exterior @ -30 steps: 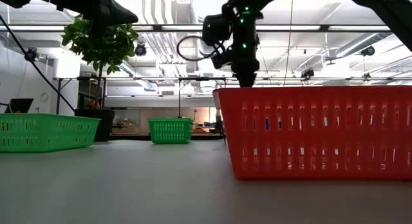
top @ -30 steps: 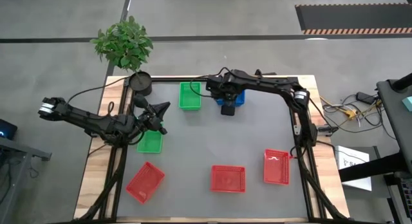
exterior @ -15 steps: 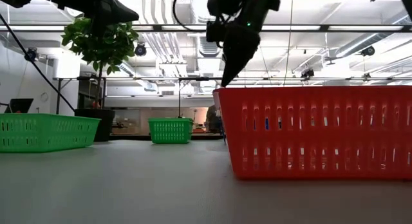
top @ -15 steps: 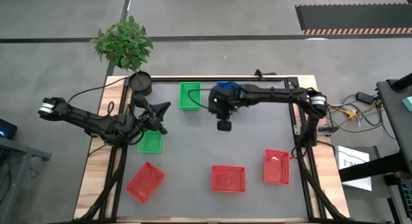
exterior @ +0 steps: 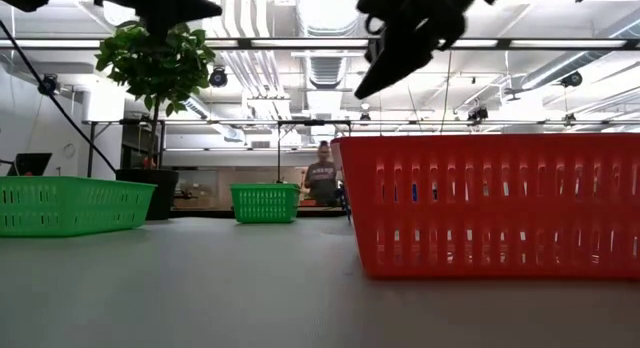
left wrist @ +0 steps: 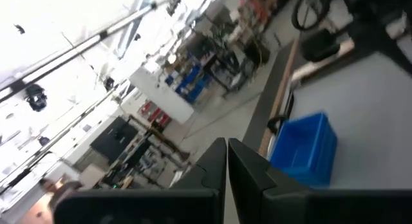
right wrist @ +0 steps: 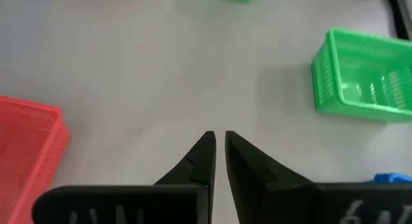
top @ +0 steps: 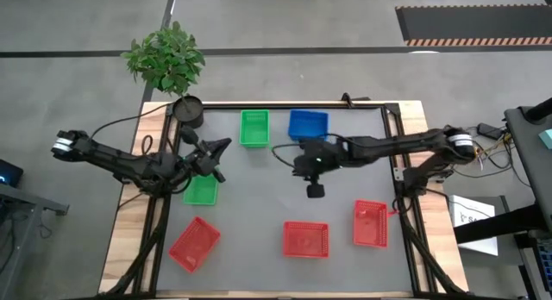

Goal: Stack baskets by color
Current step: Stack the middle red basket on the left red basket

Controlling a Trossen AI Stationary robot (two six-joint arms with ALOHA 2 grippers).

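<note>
My right gripper (top: 315, 189) hangs over the middle of the table, slanting down toward the left edge. It is shut to a thin slit (right wrist: 218, 139) with nothing in it. A blue basket (top: 308, 125) and a green basket (top: 254, 128) stand at the far edge. My left gripper (top: 221, 145) is shut (left wrist: 226, 143) and held level in the air, above another green basket (top: 202, 191) at the left. Three red baskets (top: 195, 244) (top: 306, 239) (top: 371, 223) stand along the near side. Each basket rests on its bottom.
A black pot (top: 188, 111) with a leafy plant (top: 164, 57) stands at the far left corner. Bare grey table (top: 276, 196) lies between the far baskets and the red ones. In the low view a person (exterior: 322, 178) shows in the room beyond.
My right gripper has left the blue basket at the far edge and swung out over the middle of the table, toward the near edge. It has tipped from pointing straight down to a slant. The blue basket stays at the far edge.
</note>
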